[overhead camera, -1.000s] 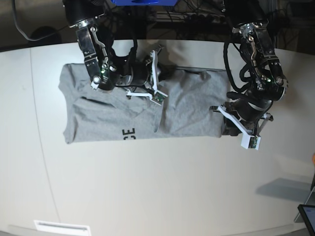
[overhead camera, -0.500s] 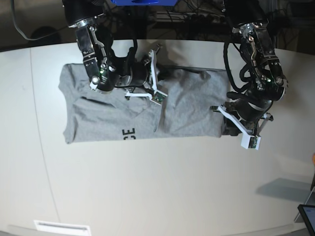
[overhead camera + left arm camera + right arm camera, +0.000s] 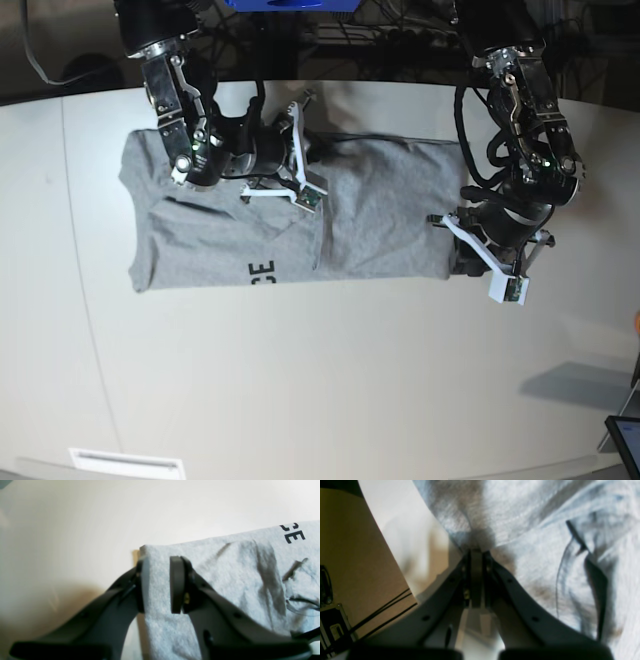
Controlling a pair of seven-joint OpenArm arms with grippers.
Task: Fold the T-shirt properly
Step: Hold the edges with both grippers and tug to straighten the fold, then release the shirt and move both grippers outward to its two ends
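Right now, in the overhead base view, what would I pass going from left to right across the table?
Bare table → T-shirt → black letters → left gripper at the shirt's right edge → dark tablet corner.

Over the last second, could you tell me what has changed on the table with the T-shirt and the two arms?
The right tool, shut on the T-shirt, has drawn toward the left of the base view, pulling the shirt's far edge flatter so the bunched fold there smoothed out. The left tool stayed still, part open, at the shirt's right-hand edge, and the rest of the shirt, lettering included, lies as before.
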